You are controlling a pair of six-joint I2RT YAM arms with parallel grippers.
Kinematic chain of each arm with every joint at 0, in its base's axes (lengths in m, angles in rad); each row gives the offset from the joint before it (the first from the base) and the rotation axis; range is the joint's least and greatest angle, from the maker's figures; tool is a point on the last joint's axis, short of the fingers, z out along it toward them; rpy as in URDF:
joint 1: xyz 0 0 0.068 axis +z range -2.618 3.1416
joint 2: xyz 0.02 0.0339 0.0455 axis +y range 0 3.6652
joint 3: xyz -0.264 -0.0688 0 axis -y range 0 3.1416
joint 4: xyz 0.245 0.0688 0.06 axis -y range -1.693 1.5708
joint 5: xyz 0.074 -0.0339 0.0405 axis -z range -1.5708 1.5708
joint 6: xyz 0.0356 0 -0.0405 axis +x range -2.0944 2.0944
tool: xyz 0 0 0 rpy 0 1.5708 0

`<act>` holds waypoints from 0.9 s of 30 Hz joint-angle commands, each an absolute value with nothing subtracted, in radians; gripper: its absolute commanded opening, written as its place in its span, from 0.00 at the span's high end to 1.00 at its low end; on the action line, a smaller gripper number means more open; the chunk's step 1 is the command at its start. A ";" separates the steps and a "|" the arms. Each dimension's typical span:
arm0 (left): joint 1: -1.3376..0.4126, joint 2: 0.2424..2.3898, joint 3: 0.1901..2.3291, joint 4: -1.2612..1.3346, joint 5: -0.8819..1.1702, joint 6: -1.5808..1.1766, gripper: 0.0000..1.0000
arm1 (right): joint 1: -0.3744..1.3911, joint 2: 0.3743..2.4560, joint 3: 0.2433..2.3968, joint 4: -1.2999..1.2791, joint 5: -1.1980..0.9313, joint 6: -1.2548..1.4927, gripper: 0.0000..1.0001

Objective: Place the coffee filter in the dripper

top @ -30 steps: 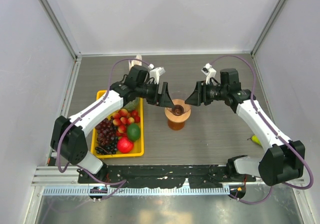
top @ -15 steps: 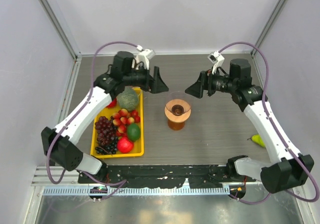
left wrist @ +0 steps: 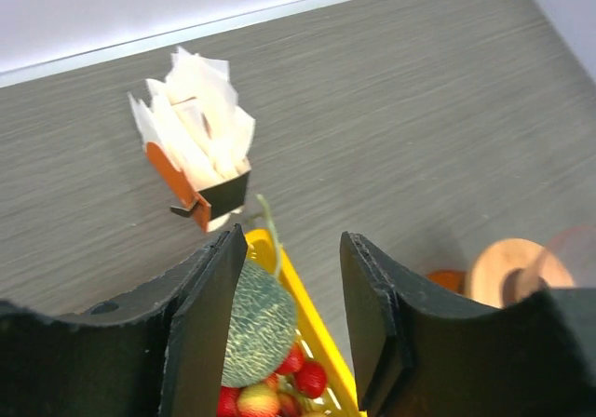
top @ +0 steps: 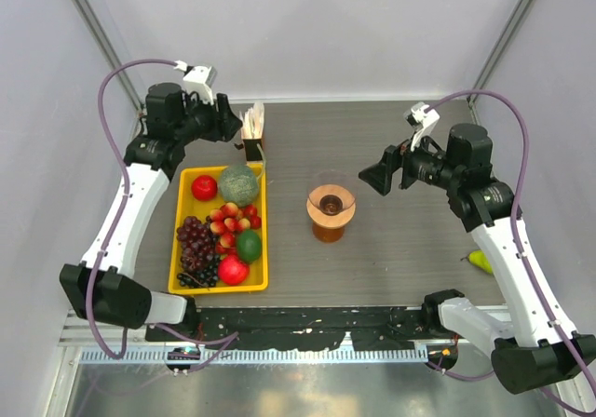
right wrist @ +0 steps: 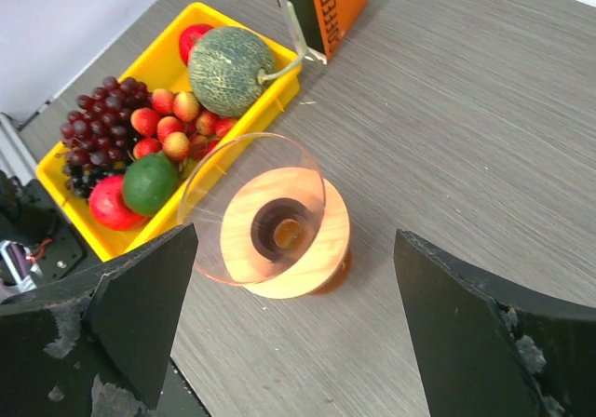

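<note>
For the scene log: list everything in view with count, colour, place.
dripper: one, tan collar, table centre, on jug
jug: one, amber, under dripper
filter bundle: one, cream-white, beyond tray
tray: one, yellow, left of dripper
melon: one, green, tray's far end
grapes: two bunches, one dark red, one black, tray's left
small red fruits: one pile, tray's middle
round fruits: two red, one green, in tray
pear: one, yellow-green, table's right edge
left fingers: two, black, by filter bundle
right fingers: two, black, right of dripper
</note>
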State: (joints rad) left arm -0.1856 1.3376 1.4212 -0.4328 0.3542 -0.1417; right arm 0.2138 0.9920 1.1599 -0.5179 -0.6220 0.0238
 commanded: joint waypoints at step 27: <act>-0.144 2.092 1.954 -0.405 0.069 -0.052 0.66 | 0.202 0.997 1.092 -0.477 -0.537 -0.009 0.06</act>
